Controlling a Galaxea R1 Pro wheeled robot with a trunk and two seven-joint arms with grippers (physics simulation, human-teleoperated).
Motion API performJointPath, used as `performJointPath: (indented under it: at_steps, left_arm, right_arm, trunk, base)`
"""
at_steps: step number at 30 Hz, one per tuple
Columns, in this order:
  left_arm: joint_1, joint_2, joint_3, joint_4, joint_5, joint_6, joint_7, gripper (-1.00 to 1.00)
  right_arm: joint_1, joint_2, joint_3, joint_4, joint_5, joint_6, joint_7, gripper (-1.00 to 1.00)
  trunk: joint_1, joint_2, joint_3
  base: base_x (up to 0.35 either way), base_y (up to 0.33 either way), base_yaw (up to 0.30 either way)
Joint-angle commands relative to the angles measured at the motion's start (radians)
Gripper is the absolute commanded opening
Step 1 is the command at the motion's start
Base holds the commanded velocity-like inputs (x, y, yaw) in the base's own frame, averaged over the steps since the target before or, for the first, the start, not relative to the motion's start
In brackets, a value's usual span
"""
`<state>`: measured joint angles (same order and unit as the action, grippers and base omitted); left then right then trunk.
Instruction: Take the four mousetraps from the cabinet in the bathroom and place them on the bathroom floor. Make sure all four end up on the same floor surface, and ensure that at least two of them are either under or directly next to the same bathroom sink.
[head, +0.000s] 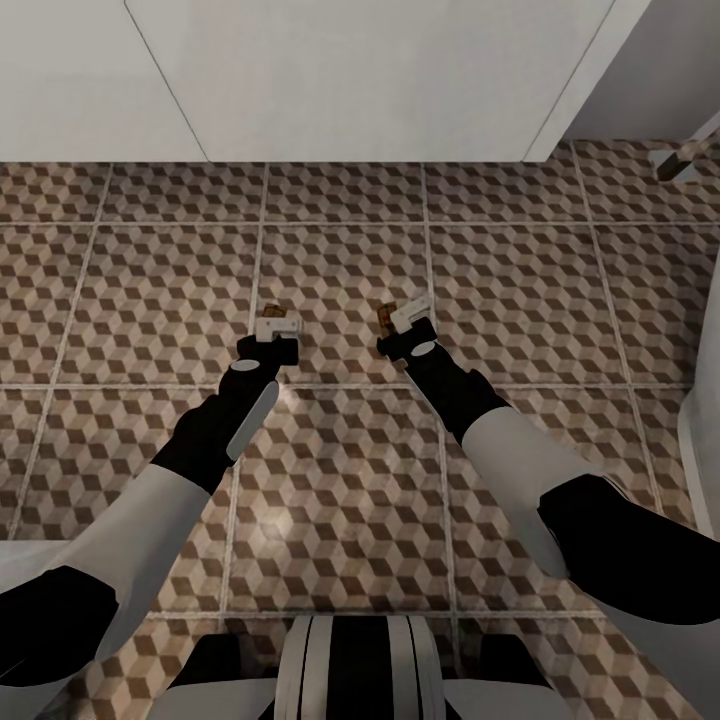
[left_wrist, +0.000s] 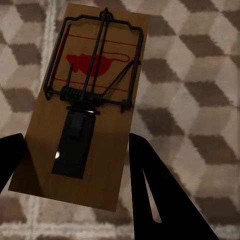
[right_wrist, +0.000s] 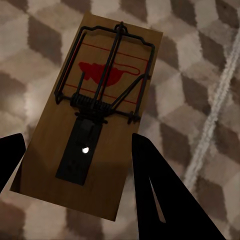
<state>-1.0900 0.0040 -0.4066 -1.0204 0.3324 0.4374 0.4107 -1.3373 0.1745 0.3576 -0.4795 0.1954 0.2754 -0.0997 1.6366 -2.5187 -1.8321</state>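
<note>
Each of my grippers holds one mousetrap low over the bathroom floor (head: 350, 480). The left gripper (head: 275, 328) is shut on a brown wooden mousetrap (head: 279, 312), whose board (left_wrist: 107, 150) lies between the dark fingers (left_wrist: 165, 200). The right gripper (head: 408, 322) is shut on another mousetrap (head: 386, 316), with its board (right_wrist: 115, 165) gripped at both long edges. Both traps carry a dark wire bar and a red mouse print. The sink's basin is out of view.
A white vanity front (head: 350, 80) spans the far side, a little beyond both grippers. A white fixture (head: 702, 400) rises at the right edge, and a grey object (head: 685, 160) sits at the far right. Patterned tiles stretch between.
</note>
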Motion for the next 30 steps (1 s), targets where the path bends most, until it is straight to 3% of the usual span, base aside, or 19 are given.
performJointPath:
  at_steps: [1, 22, 30]
  left_arm:
    - [-0.001, 0.001, -0.003, -0.002, 0.005, 0.004, 0.01, -1.0]
    - [0.005, 0.001, -0.004, -0.006, -0.026, 0.004, 0.01, -1.0]
    - [0.007, 0.001, -0.005, -0.006, -0.067, 0.004, 0.01, -1.0]
  right_arm:
    - [0.0, 0.0, 0.003, -0.001, 0.004, 0.007, -0.002, -1.0]
    - [0.001, 0.0, 0.003, 0.009, 0.004, 0.006, 0.0, -1.0]
    - [0.001, 0.0, 0.003, 0.011, 0.004, 0.005, 0.001, -1.0]
  trunk:
    - [0.0, 0.0, 0.0]
    - [0.006, -0.003, 0.0]
    - [0.006, -0.003, 0.0]
  base:
    - [0.0, 0.0, 0.0]
    - [0.0, 0.0, 0.0]
    - [0.104, 0.0, 0.0]
